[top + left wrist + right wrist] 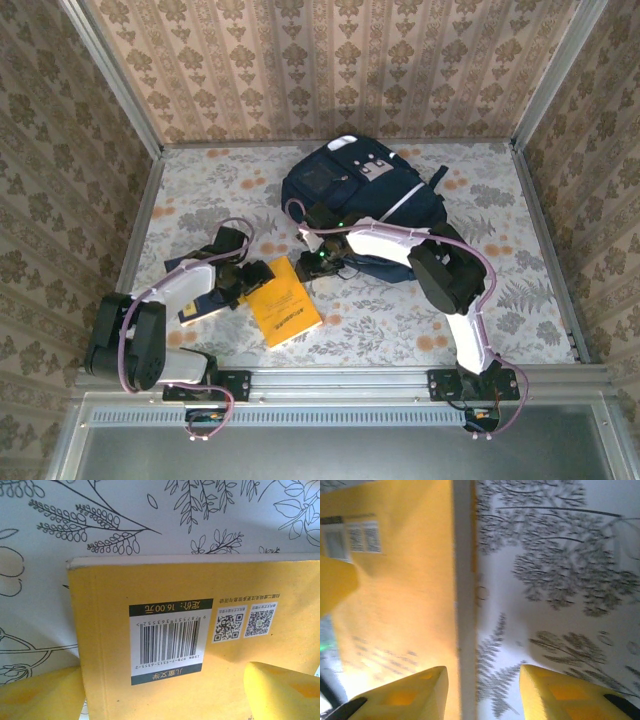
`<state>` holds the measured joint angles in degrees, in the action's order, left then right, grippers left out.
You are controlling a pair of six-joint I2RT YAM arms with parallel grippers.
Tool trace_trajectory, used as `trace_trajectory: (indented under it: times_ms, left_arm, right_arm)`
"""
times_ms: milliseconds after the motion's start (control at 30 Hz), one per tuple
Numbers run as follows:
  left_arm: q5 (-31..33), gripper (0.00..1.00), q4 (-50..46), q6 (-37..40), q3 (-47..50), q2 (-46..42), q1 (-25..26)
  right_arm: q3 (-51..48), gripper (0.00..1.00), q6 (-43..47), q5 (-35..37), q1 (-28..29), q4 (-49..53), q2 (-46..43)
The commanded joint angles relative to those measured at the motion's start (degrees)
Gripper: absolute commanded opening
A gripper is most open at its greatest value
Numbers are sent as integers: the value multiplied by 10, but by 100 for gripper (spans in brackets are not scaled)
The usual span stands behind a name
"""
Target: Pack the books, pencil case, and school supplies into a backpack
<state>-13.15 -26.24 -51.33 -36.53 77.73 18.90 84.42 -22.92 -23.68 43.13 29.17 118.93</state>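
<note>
Nearest us, the yellow book (285, 312) lies flat on the flowered table (400, 330), back cover up, its barcode (166, 641) showing in the left wrist view. Left of the yellow book, partly under the left arm (175, 290), lies a dark navy book (192, 313). At the yellow book's far left corner sits the left gripper (256, 280), jaws wide apart and clamped on nothing. One finger is over the cover beside the barcode, the other off the book's edge above the table. At the book's far right corner the right gripper (322, 263) hangs low, jaws also apart. The book's edge runs through the gap between its fingers (405, 695); we cannot tell whether either touches it. Beyond the book, just behind the right gripper, lies the backpack (365, 195), patches up.
</note>
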Motion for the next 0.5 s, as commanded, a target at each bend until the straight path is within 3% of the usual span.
trace_trajectory:
  times_ms: [0, 267, 467]
  left_arm:
    - [-77, 82, 140, 11, 1, 20, 20]
    - [-86, 82, 157, 4, 7, 21, 21]
    - [-87, 82, 167, -2, 13, 29, 21]
  right_arm:
    - [22, 44, -33, -71, 5, -21, 30]
    - [48, 44, -43, -107, 12, -12, 65]
    - [50, 39, -42, -106, 16, -6, 29]
